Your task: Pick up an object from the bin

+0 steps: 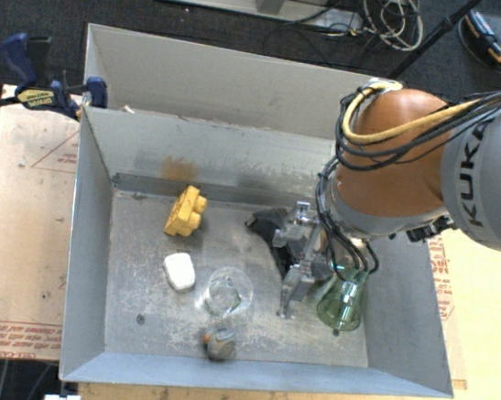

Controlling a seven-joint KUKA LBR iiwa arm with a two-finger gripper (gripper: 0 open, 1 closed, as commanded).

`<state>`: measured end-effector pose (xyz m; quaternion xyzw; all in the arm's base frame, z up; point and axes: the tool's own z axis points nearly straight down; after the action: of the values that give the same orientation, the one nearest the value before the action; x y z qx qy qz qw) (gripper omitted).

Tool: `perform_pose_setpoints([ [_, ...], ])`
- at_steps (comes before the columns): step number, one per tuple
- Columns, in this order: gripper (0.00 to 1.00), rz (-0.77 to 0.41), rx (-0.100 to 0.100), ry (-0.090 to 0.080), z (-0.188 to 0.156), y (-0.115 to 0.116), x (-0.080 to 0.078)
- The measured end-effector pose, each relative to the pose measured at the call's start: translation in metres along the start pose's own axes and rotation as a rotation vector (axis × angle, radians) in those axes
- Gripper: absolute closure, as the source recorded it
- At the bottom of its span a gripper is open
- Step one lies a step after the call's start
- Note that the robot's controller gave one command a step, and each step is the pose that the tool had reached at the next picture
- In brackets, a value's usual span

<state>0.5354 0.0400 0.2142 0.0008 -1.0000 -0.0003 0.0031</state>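
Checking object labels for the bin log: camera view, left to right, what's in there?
white lump → clear cup → gripper → green glass flask. Left out: yellow toy (same column as the lump), grey-brown piece (same column as the cup), black object (overlaps cup and gripper).

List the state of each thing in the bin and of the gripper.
Yellow toy: lying free.
White oval piece: lying free.
Clear cup: free, beside gripper.
Green flask: tilted, beside gripper.
Black thing: partly hidden by gripper.
Small grey lump: lying free.
Gripper: low in the bin.
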Motion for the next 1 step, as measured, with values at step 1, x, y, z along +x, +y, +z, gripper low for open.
perform_pose_setpoints([
  [1, 0.00, 0.002, 0.000, -0.007, -0.0034, -0.0002, -0.0016],
])
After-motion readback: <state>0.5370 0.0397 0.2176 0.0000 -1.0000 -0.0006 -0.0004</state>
